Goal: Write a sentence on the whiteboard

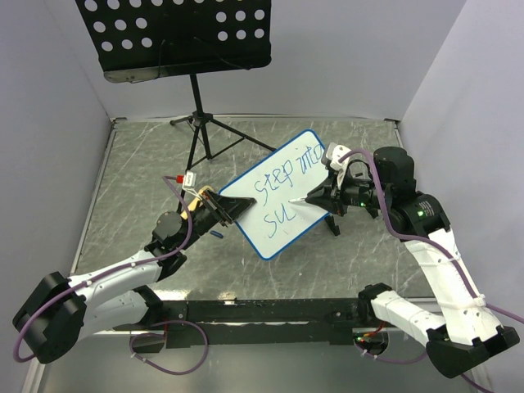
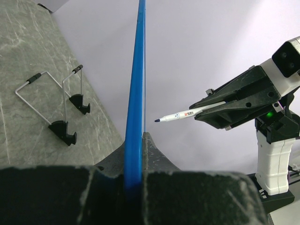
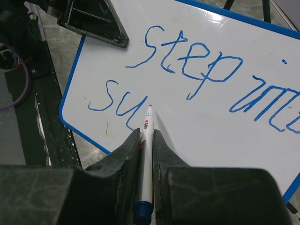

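The whiteboard [image 1: 282, 176] is held tilted above the table, white with a thin blue frame. My left gripper [image 1: 228, 210] is shut on its upper left edge; the left wrist view shows the blue frame [image 2: 136, 93] edge-on between the jaws of this gripper [image 2: 136, 140]. The sentence [image 3: 197, 65] reads "step into" in blue, with "su" [image 3: 115, 101] begun below it. My right gripper [image 3: 146, 133] is shut on a white marker [image 3: 148, 129]. The marker [image 2: 187, 114] has its tip just right of the "u", a small gap off the board.
A black perforated music stand [image 1: 184, 37] on a tripod [image 1: 201, 123] stands at the back. A wire easel with black feet [image 2: 51, 101] lies on the grey marbled table behind the board. A small blue piece [image 1: 217, 232] lies near my left gripper. White walls enclose the table.
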Available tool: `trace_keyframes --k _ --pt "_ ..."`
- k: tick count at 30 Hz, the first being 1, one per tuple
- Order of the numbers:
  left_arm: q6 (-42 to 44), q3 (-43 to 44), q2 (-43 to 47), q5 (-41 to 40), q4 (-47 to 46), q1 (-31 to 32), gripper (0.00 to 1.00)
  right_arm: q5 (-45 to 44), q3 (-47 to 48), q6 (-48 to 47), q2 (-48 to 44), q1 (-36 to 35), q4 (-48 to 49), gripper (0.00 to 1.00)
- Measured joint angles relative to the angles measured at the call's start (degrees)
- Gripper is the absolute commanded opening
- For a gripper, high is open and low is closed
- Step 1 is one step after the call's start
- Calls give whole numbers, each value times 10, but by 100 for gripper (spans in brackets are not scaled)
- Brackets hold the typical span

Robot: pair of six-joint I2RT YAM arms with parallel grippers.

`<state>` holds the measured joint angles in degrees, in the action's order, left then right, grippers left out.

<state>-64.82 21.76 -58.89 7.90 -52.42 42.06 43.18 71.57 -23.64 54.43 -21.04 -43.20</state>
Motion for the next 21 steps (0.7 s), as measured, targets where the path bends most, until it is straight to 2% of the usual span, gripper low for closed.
trace_keyframes --k 21 --pt "-10 0 -3 0 -3 0 1 -20 0 0 5 0 4 0"
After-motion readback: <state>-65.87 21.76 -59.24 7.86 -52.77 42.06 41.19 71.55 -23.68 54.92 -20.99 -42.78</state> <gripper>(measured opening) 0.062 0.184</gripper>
